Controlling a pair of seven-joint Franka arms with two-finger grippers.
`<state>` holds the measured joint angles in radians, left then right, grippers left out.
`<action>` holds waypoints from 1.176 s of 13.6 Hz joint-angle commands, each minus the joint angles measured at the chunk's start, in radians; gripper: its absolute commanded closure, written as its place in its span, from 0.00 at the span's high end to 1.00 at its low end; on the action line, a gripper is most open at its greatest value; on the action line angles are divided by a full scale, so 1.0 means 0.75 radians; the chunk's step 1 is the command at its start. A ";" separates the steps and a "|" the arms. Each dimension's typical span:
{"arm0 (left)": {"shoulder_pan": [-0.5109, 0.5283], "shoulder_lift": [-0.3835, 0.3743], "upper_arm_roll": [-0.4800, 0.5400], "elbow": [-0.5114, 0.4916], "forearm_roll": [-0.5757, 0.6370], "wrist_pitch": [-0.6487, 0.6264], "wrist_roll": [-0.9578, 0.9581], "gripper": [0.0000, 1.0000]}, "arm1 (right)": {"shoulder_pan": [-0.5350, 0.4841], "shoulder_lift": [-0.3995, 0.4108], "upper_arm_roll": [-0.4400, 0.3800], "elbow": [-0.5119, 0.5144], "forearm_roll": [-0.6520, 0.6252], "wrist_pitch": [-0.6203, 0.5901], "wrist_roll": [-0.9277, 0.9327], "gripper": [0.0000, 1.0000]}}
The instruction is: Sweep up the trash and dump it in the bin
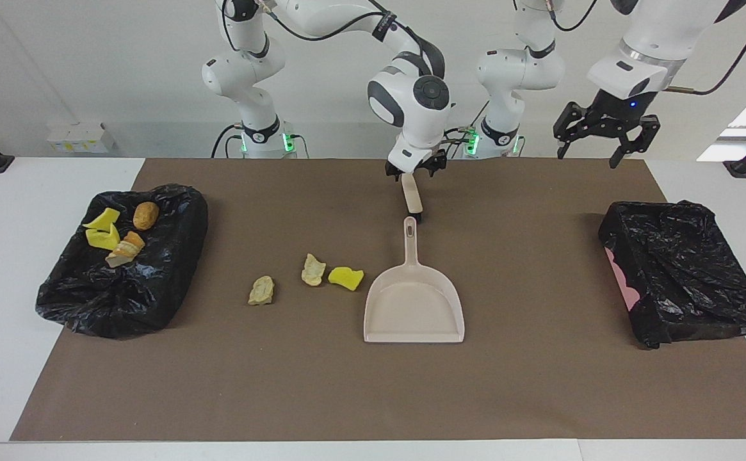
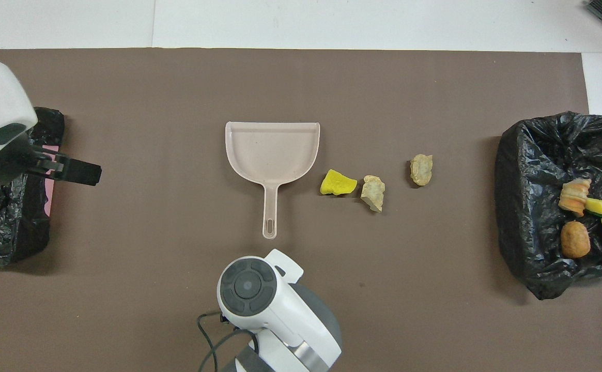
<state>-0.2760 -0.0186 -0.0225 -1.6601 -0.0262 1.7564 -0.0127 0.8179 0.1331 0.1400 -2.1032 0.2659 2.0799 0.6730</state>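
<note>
A brown mat (image 1: 373,384) was spread over most of the white table (image 1: 1,307), with bare white strips left at both ends. A wide band of open mat was left along the edge farthest from the robots, and more between the beige plastic dustpan (image 1: 413,307) and each bag.

A black bag-lined bin (image 1: 123,262) was set at the right arm's end of the table, and four pieces of the trash (image 1: 116,234) were seen in it: two bright yellow sponge chunks, a golden-brown lump and a crusty orange-beige piece. Three more pieces were left on the mat, between that bin and the dustpan: a yellow sponge chunk (image 1: 346,278) just beside the pan's side, a beige crusty piece (image 1: 312,269) touching or nearly touching it, and another beige piece (image 1: 261,291) a little apart toward the bin. A second black-lined bin (image 1: 683,269) was placed at the left arm's end.

The right gripper (image 1: 415,171) was lowered near the robots' edge at mid-table and was open above a beige brush (image 1: 412,195), which had one end near the tip of the dustpan's handle. The loose trash lay toward the right arm's end from it, well apart.

The left gripper (image 1: 606,144) was held raised near the second bin's mat-facing edge, fingers spread and grasping nothing.
</note>
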 commanded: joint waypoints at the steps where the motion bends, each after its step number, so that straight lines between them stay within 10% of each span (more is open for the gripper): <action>1: -0.080 0.002 0.016 -0.118 0.006 0.137 -0.089 1.00 | 0.018 -0.071 0.008 -0.127 0.069 0.049 0.029 0.92; 7: -0.280 0.180 0.018 -0.179 0.008 0.341 -0.347 1.00 | 0.065 -0.067 0.006 -0.149 0.130 0.055 0.093 0.64; 10: -0.368 0.299 0.018 -0.184 0.015 0.484 -0.539 1.00 | 0.065 -0.061 0.006 -0.147 0.130 0.088 0.097 0.00; 16: -0.452 0.381 0.018 -0.286 0.015 0.615 -0.627 1.00 | 0.000 -0.095 -0.005 -0.131 0.126 -0.040 0.166 0.00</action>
<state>-0.5877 0.2789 -0.0257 -1.8224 -0.0253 2.1729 -0.4653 0.8571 0.1059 0.1379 -2.1857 0.3386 2.0999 0.7784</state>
